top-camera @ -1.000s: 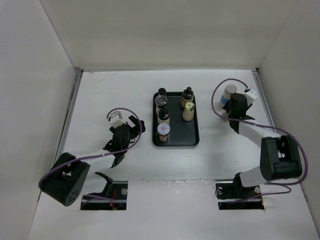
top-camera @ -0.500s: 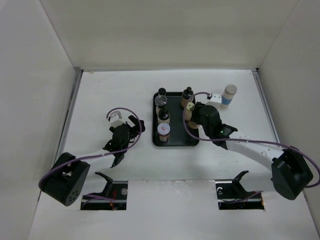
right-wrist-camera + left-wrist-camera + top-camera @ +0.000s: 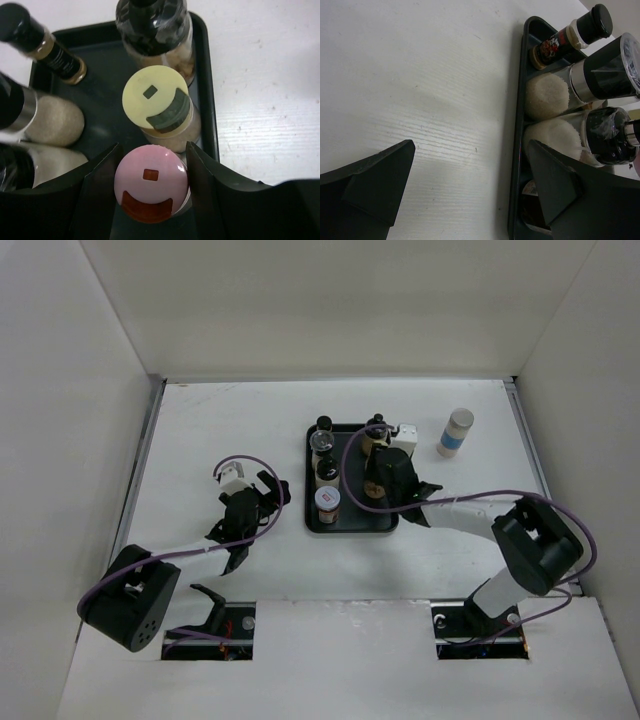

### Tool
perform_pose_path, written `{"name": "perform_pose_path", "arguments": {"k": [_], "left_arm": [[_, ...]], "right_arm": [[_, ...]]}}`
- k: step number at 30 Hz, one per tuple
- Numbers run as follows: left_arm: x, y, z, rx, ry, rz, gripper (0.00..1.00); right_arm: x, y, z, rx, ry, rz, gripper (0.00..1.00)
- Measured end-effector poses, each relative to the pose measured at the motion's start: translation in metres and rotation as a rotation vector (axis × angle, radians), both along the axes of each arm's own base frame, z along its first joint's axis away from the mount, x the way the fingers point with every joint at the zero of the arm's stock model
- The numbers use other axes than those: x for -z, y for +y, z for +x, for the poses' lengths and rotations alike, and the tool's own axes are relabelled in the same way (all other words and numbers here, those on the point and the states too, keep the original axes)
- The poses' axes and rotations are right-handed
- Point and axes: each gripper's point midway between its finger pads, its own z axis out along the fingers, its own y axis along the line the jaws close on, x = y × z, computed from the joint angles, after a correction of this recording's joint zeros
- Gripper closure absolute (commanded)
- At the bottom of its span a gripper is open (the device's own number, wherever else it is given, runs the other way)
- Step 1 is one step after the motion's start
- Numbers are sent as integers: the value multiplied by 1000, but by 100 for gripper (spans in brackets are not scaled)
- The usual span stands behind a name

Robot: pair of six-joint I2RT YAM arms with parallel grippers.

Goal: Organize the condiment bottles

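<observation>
A black tray [image 3: 356, 518] holds several condiment bottles. In the right wrist view my right gripper [image 3: 153, 148] is shut on a pink-capped bottle [image 3: 151, 187] over the tray's right side [image 3: 210, 100], just in front of a yellow-capped bottle [image 3: 155, 97] and a black-capped jar [image 3: 152, 22]. In the top view the right gripper [image 3: 384, 480] hides the pink cap. A white bottle with a blue band [image 3: 455, 432] stands off the tray to the right. My left gripper [image 3: 268, 490] is open and empty on the table left of the tray.
The left wrist view shows the tray's left rim [image 3: 519, 105] with two silver-collared shaker jars [image 3: 555, 92] and a small black-capped bottle [image 3: 570, 35] behind it. A red-labelled white-capped jar [image 3: 327, 504] stands at the tray's front left. Side walls enclose the table.
My right arm swung left from the table's right side, beside the blue-banded bottle, to over the tray's right half. The left arm has not moved.
</observation>
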Motion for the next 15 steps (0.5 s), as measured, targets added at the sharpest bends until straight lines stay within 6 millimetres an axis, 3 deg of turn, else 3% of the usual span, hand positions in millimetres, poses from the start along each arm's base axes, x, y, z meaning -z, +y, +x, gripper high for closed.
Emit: {"name": "perform_pose_path", "arguments": {"k": [10,15], "left_arm": [[0,0,0,2,0,-1,0],[0,0,0,2,0,-1,0]], "right_arm": [[-2,-8,21,37,-45,-3,46],[-2,-8,26,36,-62,-24,33]]}}
